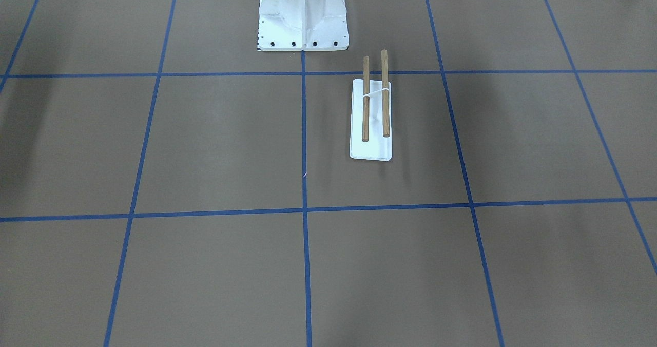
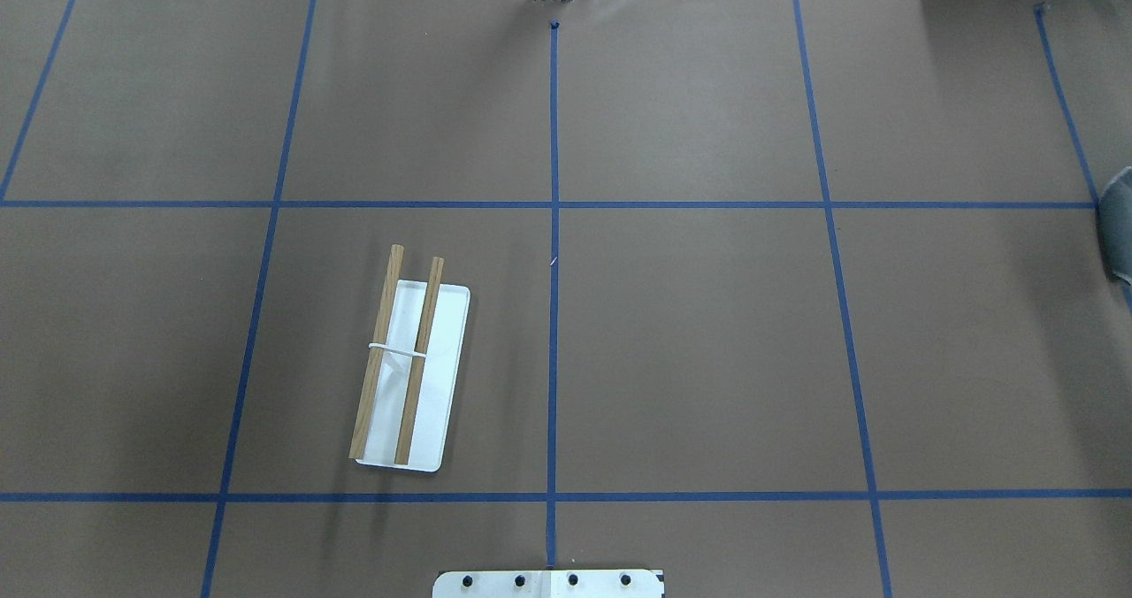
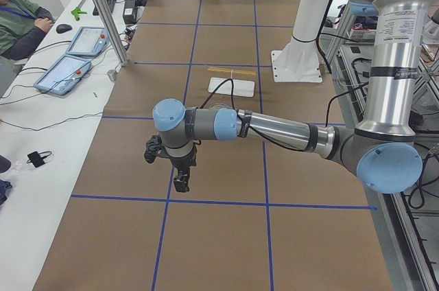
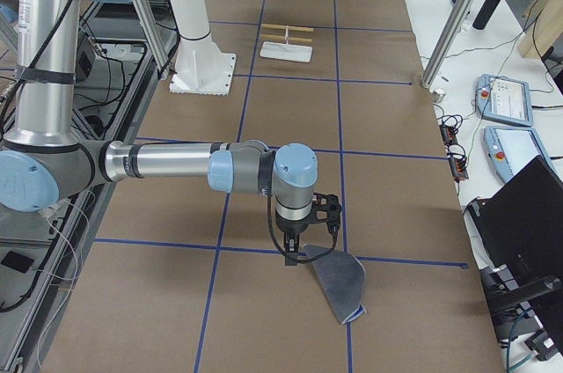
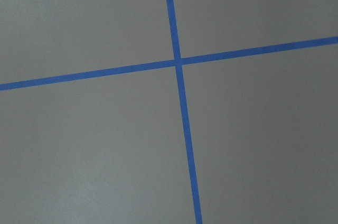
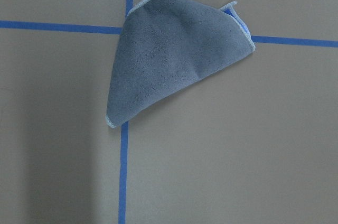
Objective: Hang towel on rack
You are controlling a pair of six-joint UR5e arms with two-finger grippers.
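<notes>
The rack (image 2: pixel 411 359) has a flat white base and two brown dowels; it stands on the table's left half, but right of centre in the front view (image 1: pixel 370 116). The towel (image 6: pixel 174 60) lies folded into a grey triangle with a blue edge showing, at the table's far right end (image 4: pixel 339 281), cut off by the overhead view's right edge (image 2: pixel 1119 235). My right gripper (image 4: pixel 295 254) hangs at the towel's near corner; I cannot tell whether it is open or shut. My left gripper (image 3: pixel 180 181) hangs over bare table at the far left end; I cannot tell its state either.
The white bolted pedestal (image 1: pixel 303 18) stands at the robot's side of the table, close to the rack. Blue tape lines (image 5: pixel 179 63) cross the brown table. Tablets (image 3: pixel 65 71) and an operator (image 3: pixel 20 16) are on a side bench.
</notes>
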